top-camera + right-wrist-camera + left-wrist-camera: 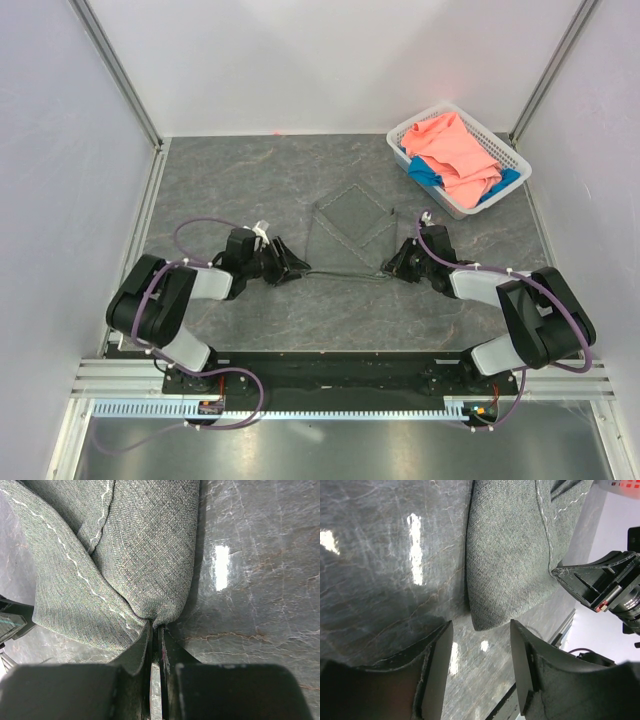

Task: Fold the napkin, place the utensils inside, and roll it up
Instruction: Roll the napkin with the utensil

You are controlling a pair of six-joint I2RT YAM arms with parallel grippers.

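The napkin (350, 228) is a dark grey cloth lying partly folded at the table's middle, its near edge stretched between my two grippers. My left gripper (296, 268) is open and low at the napkin's left end. In the left wrist view the napkin's rounded corner (507, 560) lies just ahead of the open gripper (481, 626), not touching it. My right gripper (396, 264) is shut on the napkin's right end. The right wrist view shows the gripper (156, 626) pinching a fold of the cloth (145, 545). The fork and chopsticks are out of view.
A white basket (452, 207) with a salmon-pink cloth (455, 150) and a blue cloth (428, 172) stands at the back right. White walls and metal rails enclose the table. The right arm's gripper body (600, 582) shows in the left wrist view.
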